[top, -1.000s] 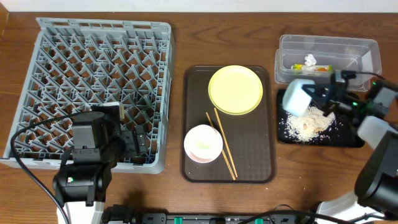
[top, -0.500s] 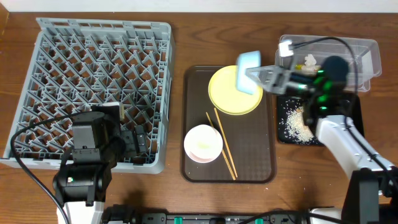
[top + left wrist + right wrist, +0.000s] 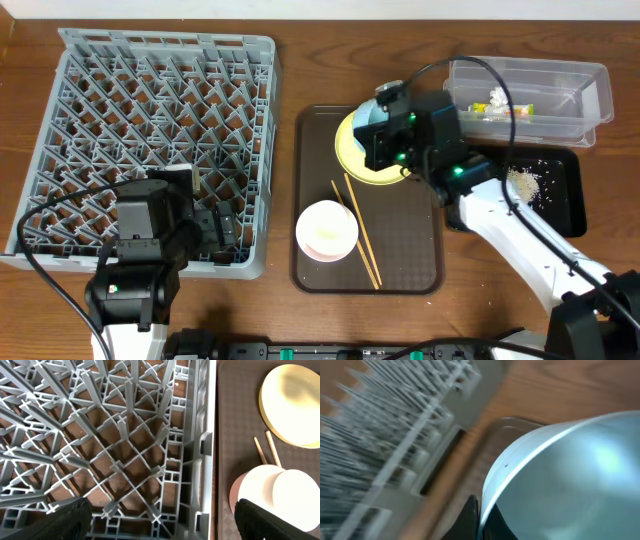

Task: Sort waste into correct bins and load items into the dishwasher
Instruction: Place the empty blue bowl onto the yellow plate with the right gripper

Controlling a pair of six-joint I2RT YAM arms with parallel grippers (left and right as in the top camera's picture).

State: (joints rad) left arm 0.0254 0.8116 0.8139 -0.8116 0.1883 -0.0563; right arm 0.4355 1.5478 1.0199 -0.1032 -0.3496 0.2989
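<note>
The right gripper (image 3: 388, 128) is clenched on the light blue bowl (image 3: 371, 112), probably at its rim, since the wrist view is blurred. It holds the bowl over the yellow plate (image 3: 352, 160), which lies on the brown tray (image 3: 405, 255). The left gripper (image 3: 172, 527) hangs over the dish rack (image 3: 150, 100) with its jaws wide apart, grasping nothing.

Soft, even light is falling throughout. At the right wrist, blur is smearing the grey plastic dish rack (image 3: 387, 435)
</note>
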